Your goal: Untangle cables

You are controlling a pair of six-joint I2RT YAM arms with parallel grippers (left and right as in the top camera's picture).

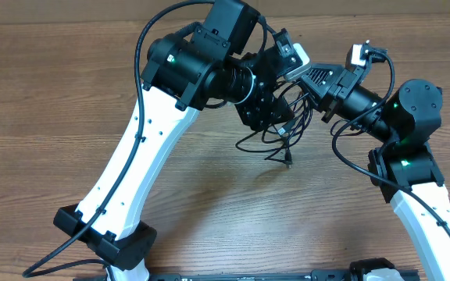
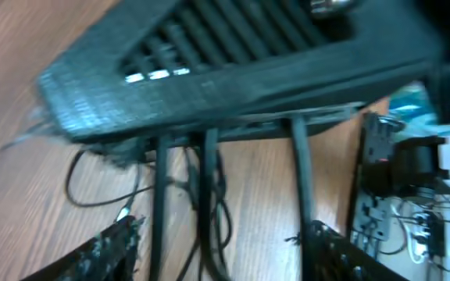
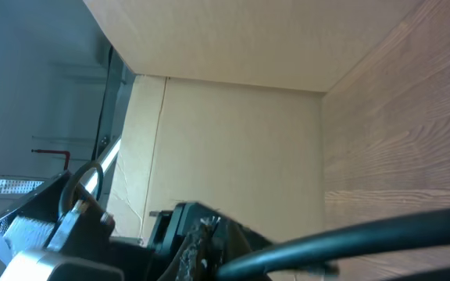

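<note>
The thin black cables (image 1: pixel 276 136) hang in a tangled bunch between the two arms, above the wooden table; one plug end (image 1: pixel 287 162) dangles lowest. My right gripper (image 1: pixel 307 78) looks shut on the top of the bunch. In the left wrist view its black body (image 2: pixel 209 70) spans the top, with cable strands (image 2: pixel 209 203) dropping from under it. My left gripper (image 2: pixel 221 250) is open, its fingers on either side of those strands. In the overhead view it sits right at the bunch (image 1: pixel 268 109). In the right wrist view one strand (image 3: pixel 366 238) crosses beside my right gripper's finger (image 3: pixel 209 242).
The wooden table (image 1: pixel 69 101) spreads left, right and in front of the arms. A tan cardboard wall (image 3: pixel 233 140) stands at the table's far edge. The arm bases stand at the front left (image 1: pixel 104 234) and right (image 1: pixel 436 226).
</note>
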